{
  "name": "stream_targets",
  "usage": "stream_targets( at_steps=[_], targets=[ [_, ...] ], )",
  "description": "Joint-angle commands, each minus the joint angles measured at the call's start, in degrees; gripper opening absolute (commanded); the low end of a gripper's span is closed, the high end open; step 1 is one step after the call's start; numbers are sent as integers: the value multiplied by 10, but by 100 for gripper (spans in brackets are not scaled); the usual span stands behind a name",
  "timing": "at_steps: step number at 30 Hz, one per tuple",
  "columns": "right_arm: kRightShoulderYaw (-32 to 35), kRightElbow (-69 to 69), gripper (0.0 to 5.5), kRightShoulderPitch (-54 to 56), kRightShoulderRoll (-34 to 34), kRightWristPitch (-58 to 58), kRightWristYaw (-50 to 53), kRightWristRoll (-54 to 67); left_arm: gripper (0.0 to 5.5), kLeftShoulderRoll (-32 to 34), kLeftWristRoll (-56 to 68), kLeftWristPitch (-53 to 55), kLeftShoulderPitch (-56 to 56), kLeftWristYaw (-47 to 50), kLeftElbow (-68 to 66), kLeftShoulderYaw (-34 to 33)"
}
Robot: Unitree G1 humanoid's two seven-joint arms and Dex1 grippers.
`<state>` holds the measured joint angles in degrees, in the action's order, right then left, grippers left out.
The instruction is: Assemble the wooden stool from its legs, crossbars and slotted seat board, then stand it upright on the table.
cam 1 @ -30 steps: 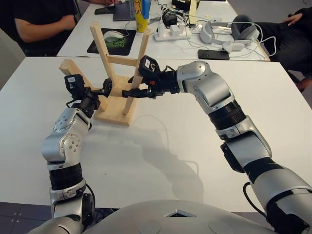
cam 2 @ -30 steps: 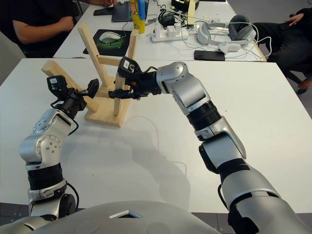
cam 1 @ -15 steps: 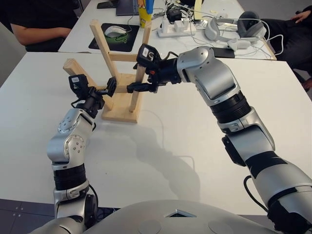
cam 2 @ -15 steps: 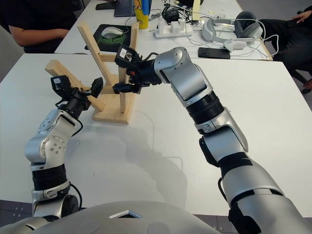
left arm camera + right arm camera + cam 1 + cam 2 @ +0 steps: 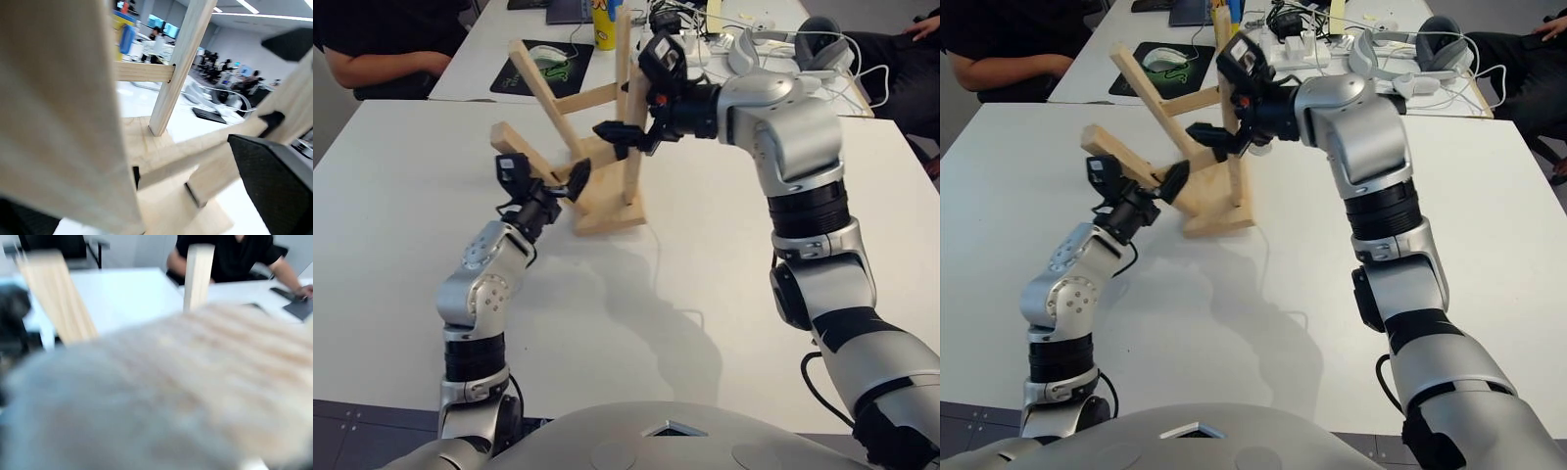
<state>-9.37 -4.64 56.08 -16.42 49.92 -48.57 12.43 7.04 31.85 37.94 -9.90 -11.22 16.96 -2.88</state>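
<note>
The stool [image 5: 607, 208] leans tilted, legs up, in the upper middle of the frame, with its seat board's lower edge on the surface [image 5: 401, 196]. The right pincer [image 5: 612, 130] pinches the upright leg [image 5: 631, 162]. The left pincer [image 5: 556, 186] is spread around the slanting leg [image 5: 517, 147] at left. Bare surface lies open below and to the right. The far edge and a cluttered desk [image 5: 484, 64] sit close behind.
</note>
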Motion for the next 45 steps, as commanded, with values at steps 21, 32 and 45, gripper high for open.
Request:
stream_targets(
  at_steps=[21,32,45],
  targets=[
    [99,69,468,-236,-36,0,104,72,500,20,33,84,-19,-74,9,41],
    [194,52,468,-330,7,-58,145,144,500,40,38,101,-40,-99,0,41],
    [253,99,468,-293,-1,-149,160,221,500,48,42,114,-40,-109,-2,43]
  ],
)
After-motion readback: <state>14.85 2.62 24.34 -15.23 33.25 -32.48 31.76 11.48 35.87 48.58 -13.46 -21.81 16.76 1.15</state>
